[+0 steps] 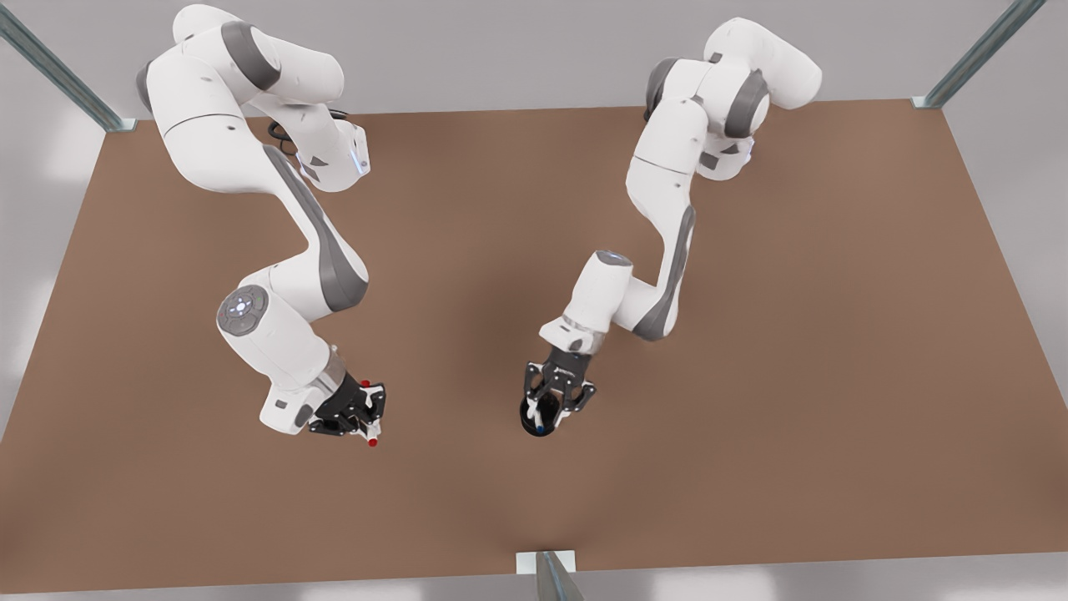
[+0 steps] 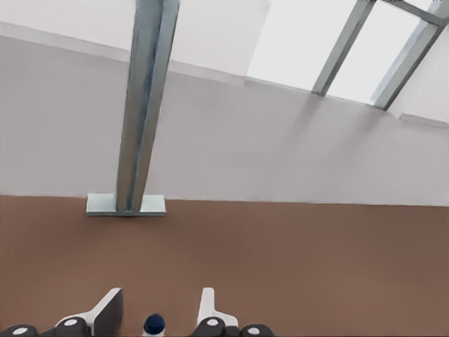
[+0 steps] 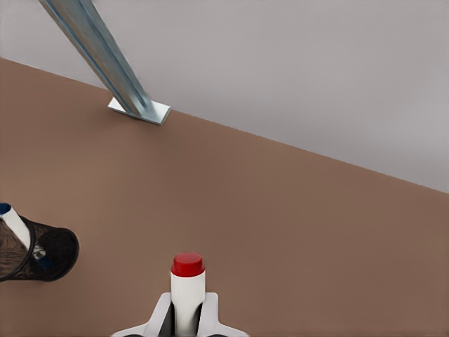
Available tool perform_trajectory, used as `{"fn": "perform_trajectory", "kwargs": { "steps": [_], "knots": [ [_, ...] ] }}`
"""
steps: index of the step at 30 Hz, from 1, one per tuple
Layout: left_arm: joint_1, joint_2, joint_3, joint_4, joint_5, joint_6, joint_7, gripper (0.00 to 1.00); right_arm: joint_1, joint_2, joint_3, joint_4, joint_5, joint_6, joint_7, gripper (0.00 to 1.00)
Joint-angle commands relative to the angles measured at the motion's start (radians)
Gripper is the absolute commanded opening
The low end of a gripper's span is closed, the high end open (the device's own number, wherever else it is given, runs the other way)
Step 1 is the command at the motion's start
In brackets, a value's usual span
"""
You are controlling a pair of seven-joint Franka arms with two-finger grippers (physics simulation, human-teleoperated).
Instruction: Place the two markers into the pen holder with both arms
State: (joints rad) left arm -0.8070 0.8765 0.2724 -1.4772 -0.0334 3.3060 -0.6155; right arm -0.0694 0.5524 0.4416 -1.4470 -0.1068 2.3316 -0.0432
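The worktop (image 1: pixel 751 376) was a flat matte brown, the wall behind it pale grey. Both arms were white with grey joint sections, and each hand was black: the right hand (image 1: pixel 367 427) with white pads, the left hand (image 1: pixel 551 409) likewise. The marker in the right hand (image 3: pixel 187 291) had a white barrel and a red cap. The other marker (image 3: pixel 14 226) was white with a dark blue end. The pen holder (image 3: pixel 42 253) was black mesh. The frame posts (image 2: pixel 144 105) were silvery grey-blue metal
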Motion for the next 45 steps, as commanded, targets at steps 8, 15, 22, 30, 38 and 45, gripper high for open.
{"fn": "perform_trajectory", "kwargs": {
  "steps": [8,15,22,30,38,45],
  "knots": [
    [0.927,-0.454,-0.717,0.271,0.196,-1.858,0.388,1.0,0.243,0.05,0.039,0.108,-0.028,0.314,0.301,0.21],
    [0.75,-0.732,-0.357,0.117,0.038,-1.875,0.582,1.0,0.327,0.193,0.031,0.194,-0.125,0.672,0.218,0.21],
    [0.755,-0.66,-0.357,0.115,0.061,-1.863,0.582,1.0,0.47,0.346,-0.093,0.39,-0.156,0.696,0.226,0.21],
    [0.755,-0.614,-0.357,0.115,0.061,-1.847,0.58,1.0,0.421,0.36,-0.099,0.169,-0.214,0.904,0.203,0.21],
    [0.755,-0.591,-0.357,0.115,0.059,-1.832,0.58,1.0,0.411,0.363,-0.099,0.08,-0.234,0.985,0.206,0.23],
    [0.756,-0.585,-0.355,0.115,0.059,-1.832,0.579,1.0,0.402,0.366,-0.099,0.034,-0.232,1.046,0.203,1.0]
  ]
}}
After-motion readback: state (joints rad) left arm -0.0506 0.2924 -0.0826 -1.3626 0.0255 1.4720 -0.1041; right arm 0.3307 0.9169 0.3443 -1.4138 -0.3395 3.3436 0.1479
